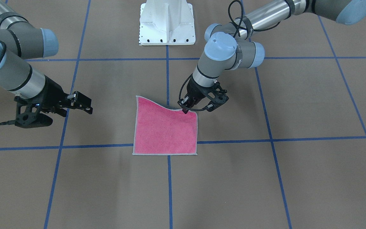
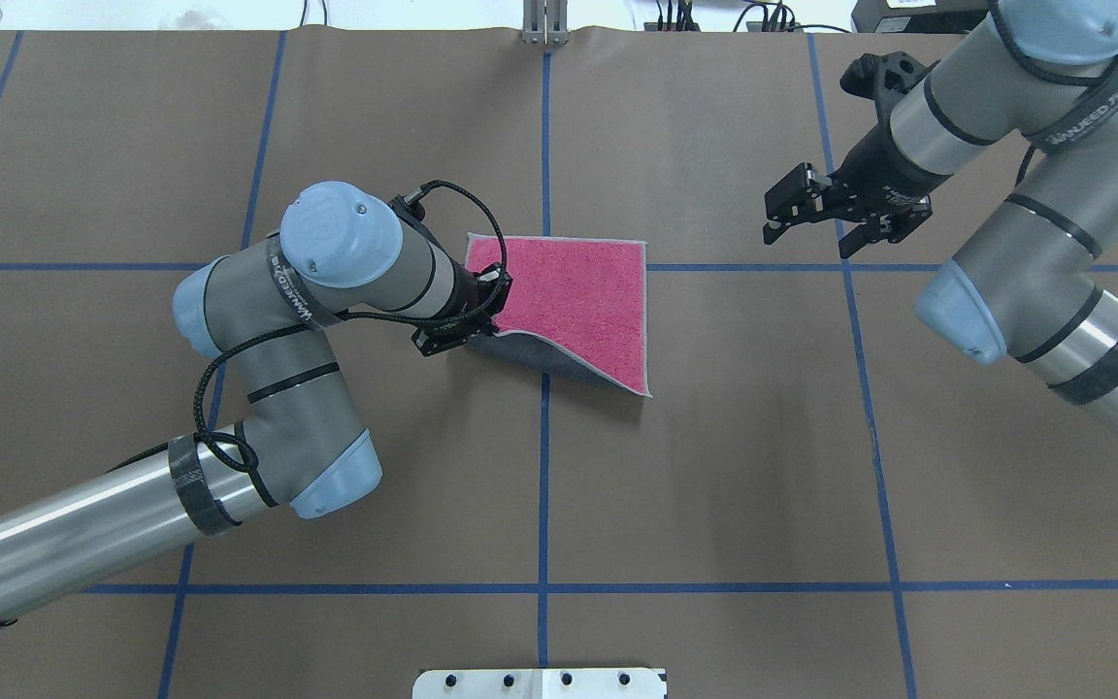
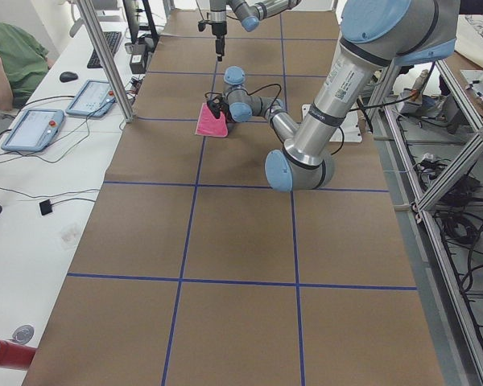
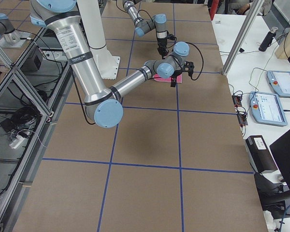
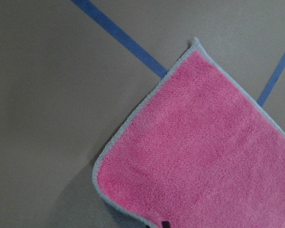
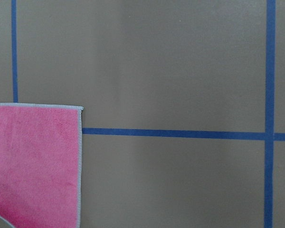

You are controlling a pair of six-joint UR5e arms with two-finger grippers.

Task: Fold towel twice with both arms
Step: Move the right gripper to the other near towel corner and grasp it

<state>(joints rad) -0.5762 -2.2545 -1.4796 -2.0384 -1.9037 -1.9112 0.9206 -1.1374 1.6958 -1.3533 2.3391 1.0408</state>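
**First fold barely begun – one corner up, the other arm waiting**

The towel (image 2: 578,291) lay pink face up near the middle of the worktop (image 1: 265,184), straddling the crossing of the blue tape lines (image 1: 169,184). The left gripper (image 2: 486,316) stood at the corner nearest the robot on its own side, its fingers closed on the stitched border there. That corner was held just clear of the worktop, enough for the dark grey underside to show along the near edge in the overhead view. The rest of the cloth rested flat, and the far edge lay just beyond a tape line.

The right gripper (image 2: 778,214) hung well apart from the towel, out to its own side and above bare worktop. Its fingers (image 2: 790,189) were spread wide and held nothing. Its wrist camera caught only one far corner of the cloth at the frame's edge.

By my reading this was the opening of the first fold – only half the grasp was made. The next move looked to be the right arm's: come across and down to the other near corner, which seemed to lie on the worktop, and close on its border. Only then could both arms raise the near edge together and carry it over to the far edge. If the left arm went on alone, I'd have expected the cloth to drag or fold on the slant, so keeping the two corners level seemed to matter most.
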